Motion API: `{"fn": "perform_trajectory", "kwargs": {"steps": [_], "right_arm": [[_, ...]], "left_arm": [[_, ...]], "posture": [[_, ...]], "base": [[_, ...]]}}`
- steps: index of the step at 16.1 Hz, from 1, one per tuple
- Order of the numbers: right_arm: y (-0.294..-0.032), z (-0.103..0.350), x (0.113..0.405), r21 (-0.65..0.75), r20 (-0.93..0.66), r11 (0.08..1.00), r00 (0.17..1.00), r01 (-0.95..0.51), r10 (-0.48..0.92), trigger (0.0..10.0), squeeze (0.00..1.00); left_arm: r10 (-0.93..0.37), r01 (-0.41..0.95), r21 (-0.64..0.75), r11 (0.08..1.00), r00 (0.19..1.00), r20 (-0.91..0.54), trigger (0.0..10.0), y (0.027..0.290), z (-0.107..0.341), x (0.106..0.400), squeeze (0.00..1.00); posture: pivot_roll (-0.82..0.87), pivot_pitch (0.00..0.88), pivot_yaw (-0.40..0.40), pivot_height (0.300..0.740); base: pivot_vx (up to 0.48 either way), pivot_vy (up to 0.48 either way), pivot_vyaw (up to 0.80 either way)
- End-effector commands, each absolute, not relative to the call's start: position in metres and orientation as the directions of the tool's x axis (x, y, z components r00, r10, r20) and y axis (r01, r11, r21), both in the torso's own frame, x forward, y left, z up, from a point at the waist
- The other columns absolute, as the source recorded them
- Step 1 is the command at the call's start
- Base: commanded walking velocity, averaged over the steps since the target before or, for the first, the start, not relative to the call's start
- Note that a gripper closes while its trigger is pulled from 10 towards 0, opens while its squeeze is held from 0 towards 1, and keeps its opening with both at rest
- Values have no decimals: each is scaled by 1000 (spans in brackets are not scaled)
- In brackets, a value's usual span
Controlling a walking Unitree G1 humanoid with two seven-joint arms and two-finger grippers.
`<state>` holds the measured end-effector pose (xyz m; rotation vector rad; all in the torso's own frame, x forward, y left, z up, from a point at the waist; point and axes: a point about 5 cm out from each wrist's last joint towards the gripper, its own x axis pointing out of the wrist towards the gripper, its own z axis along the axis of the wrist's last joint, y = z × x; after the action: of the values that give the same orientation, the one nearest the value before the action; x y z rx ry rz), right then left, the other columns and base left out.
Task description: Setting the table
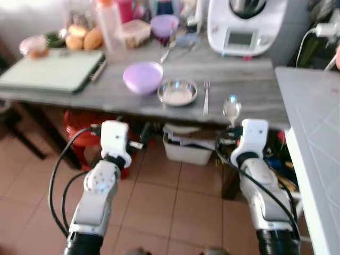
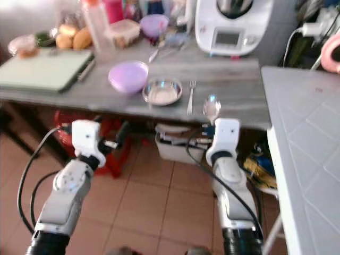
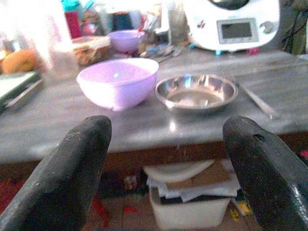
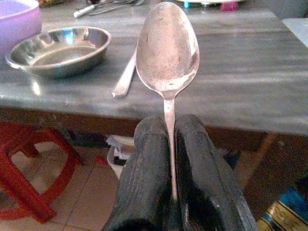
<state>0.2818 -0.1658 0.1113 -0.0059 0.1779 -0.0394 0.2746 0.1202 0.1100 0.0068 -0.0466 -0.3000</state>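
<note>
Right wrist view: right gripper [image 4: 172, 144] clamped on spoon [image 4: 167, 48] handle, bowl end up at table [image 1: 249, 85] front edge | left gripper [image 3: 168, 163] fingers wide apart, in front of edge, above table height | steel dish [image 1: 177, 92] looks empty, fork [image 1: 206, 98] just beside | purple bowl [image 1: 143, 77] contents unseen | white appliance [image 1: 245, 24] far, screen unreadable
</note>
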Motion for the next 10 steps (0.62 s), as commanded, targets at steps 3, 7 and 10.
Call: {"fn": "perform_trajectory", "kwargs": {"steps": [3,7,10], "right_arm": [[-178,119,284,-27,-146,995,984,97,-100,10000,0],[-184,117,284,-43,-154,990,978,136,-141,10000,0],[-193,120,285,-58,-134,977,968,204,-211,10000,0]], "left_arm": [[-318,319,-2,948,946,71,10000,110,115,275,0],[-327,328,-5,945,942,74,10000,108,116,274,0],[-325,326,-4,945,943,79,10000,109,116,273,0]], "posture": [[-56,0,61,740],[-54,0,58,740],[-50,0,57,740]], "base": [[301,0,0],[0,0,0],[0,0,0]]}}
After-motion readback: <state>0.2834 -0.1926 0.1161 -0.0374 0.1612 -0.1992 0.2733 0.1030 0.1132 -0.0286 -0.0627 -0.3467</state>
